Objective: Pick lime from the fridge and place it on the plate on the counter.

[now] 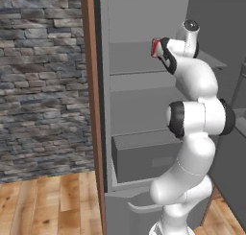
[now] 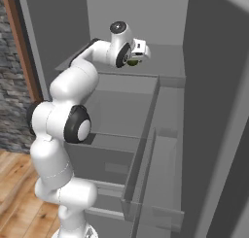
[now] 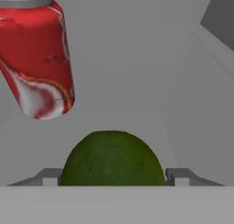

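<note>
The lime [image 3: 112,159], dark green and round, sits right between my two fingertips in the hand view. Both fingers [image 3: 50,176] press against its sides, so my gripper [image 3: 113,175] is shut on it. From the right base view, the lime [image 2: 131,62] peeks out under my gripper [image 2: 134,61], just above the upper shelf [image 2: 168,67] inside the fridge [image 1: 139,28]. My arm reaches deep into the grey cabinet. The plate and the counter are out of view.
A red soda can [image 3: 39,58] stands close beside the lime on the same shelf, also as a red patch [image 1: 154,47] behind my wrist. Below are a lower shelf [image 2: 116,110] and a grey drawer [image 1: 144,157]. The fridge's brown side panel [image 1: 91,85] and a stone wall [image 1: 41,85] lie to the left.
</note>
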Controlling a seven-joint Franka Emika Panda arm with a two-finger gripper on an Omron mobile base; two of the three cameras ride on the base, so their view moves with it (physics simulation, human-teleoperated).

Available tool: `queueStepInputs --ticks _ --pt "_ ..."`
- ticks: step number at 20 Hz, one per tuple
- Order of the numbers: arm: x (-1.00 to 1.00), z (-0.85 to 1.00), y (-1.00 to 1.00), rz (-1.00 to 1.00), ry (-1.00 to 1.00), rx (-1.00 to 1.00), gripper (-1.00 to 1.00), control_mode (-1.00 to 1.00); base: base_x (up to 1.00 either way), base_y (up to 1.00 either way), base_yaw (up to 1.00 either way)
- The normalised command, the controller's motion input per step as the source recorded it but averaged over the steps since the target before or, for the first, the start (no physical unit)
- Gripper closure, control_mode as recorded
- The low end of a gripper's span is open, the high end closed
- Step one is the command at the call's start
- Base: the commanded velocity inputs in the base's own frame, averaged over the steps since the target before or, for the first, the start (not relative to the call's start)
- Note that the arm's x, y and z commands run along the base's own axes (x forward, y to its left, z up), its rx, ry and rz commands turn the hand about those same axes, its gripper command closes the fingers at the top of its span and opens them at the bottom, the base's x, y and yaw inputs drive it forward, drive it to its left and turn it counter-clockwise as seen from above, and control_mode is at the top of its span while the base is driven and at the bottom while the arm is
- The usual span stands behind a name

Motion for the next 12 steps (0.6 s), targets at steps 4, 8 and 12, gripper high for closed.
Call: queueStepInputs --ticks 4,8,12 --pt "0.19 -0.57 0.0 0.0 0.09 -0.03 1.0 -1.0 0.0 0.0 0.0" --pt "0.02 -0.83 0.0 0.0 0.11 -0.03 1.0 -1.0 0.0 0.0 0.0" --pt "-0.14 -0.37 -0.14 0.0 0.01 0.0 1.0 -1.0 0.0 0.0 0.0"
